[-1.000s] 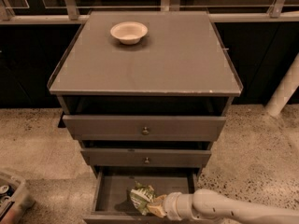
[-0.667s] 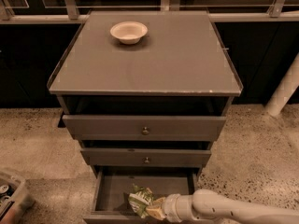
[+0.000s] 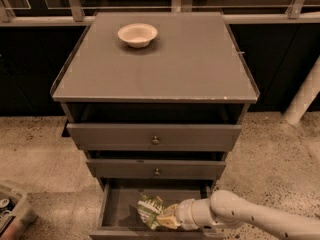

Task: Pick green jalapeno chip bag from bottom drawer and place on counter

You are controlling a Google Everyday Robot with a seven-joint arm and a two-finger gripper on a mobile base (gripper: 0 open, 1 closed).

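Green jalapeno chip bag (image 3: 149, 211) in bottom drawer (image 3: 121, 207) meets the gripper (image 3: 167, 219), grip unclear; white bowl (image 3: 137, 34) on counter (image 3: 175, 69)

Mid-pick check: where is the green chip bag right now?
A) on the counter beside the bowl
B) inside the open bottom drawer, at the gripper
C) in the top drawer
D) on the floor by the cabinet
B: the green jalapeno chip bag lies in the bottom drawer with the gripper at it; the counter shows just the white bowl.
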